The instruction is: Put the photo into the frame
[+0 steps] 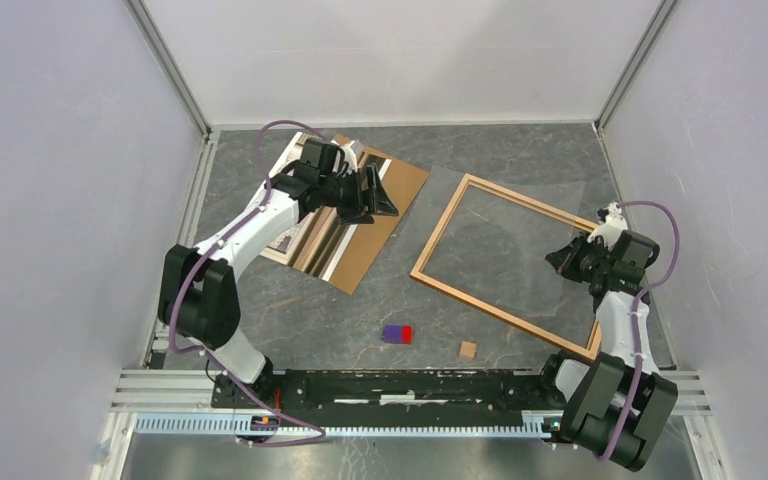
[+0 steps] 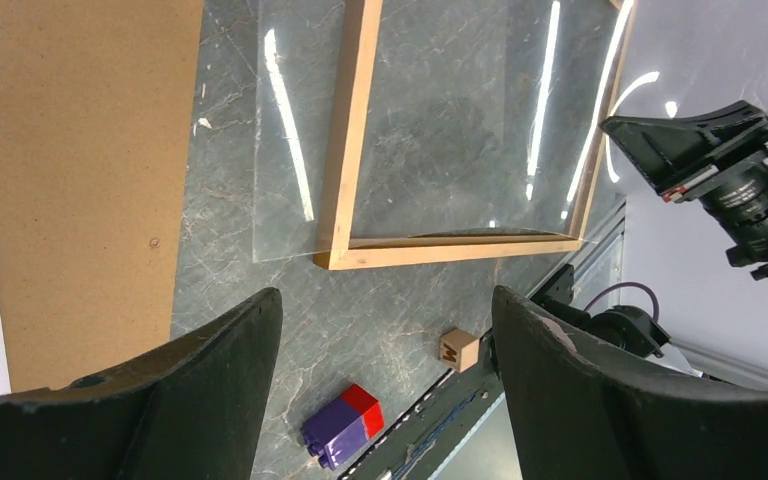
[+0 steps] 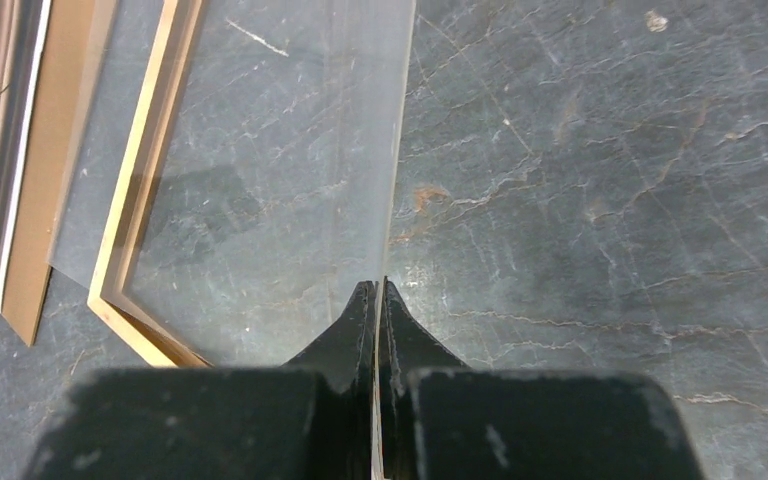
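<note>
The photo [image 1: 312, 240], a glossy print with a white edge, lies at the back left, partly on the brown backing board [image 1: 390, 215]. My left gripper [image 1: 384, 192] hovers open over that board, holding nothing; in the left wrist view its fingers [image 2: 210, 390] stand wide apart. The light wood frame [image 1: 438, 240] lies flat on the table right of centre. My right gripper [image 1: 562, 256] is shut on the edge of a clear sheet [image 3: 290, 150] that lies tilted over the frame [image 3: 140, 190].
A purple and red brick [image 1: 397, 333] and a small wooden cube [image 1: 468, 349] lie near the front rail. Both also show in the left wrist view, the brick [image 2: 343, 425] and the cube [image 2: 458, 350]. White walls enclose the table.
</note>
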Tool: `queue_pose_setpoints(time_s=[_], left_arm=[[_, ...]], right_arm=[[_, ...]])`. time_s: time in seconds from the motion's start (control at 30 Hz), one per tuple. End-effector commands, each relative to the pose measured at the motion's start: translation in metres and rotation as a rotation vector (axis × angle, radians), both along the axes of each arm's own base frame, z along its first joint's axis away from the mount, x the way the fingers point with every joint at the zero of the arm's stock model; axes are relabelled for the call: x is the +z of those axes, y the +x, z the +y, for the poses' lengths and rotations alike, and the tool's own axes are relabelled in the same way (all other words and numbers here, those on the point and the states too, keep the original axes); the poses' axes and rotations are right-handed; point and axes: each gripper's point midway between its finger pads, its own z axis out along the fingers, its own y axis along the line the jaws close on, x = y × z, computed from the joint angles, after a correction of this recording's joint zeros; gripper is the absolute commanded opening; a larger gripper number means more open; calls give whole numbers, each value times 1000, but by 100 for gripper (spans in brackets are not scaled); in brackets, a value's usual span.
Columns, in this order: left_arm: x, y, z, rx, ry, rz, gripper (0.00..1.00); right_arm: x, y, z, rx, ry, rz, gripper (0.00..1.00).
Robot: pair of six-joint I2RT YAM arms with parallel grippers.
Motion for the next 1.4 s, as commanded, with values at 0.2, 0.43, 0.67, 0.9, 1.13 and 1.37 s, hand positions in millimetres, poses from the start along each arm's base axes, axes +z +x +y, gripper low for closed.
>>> queue_pose_setpoints(time_s=[0.2,0.43,0.67,0.9,1.13,1.37], left_arm=[[-19,5,-10,-27,-14,25,75],[-44,-3,-30,-82,24,62,68],[-73,-15,-46,-124,78,103,67],[-71,-58,-75,-73,155,42,71],[-90,-93,-102,264,68,359,65],[-120,-90,-119,487,67,488,63]], right_arm=[[-5,-7,-29,-82,-83,50,0],[-4,-14,-55,-123,-221,108,0],[-12,-12,-57,-92,-228,137,0],[-12,-11,-59,-114,-228,136,0],[-12,-9,-58,-109,-220,123,0],[-12,-8,-56,-102,-218,107,0]])
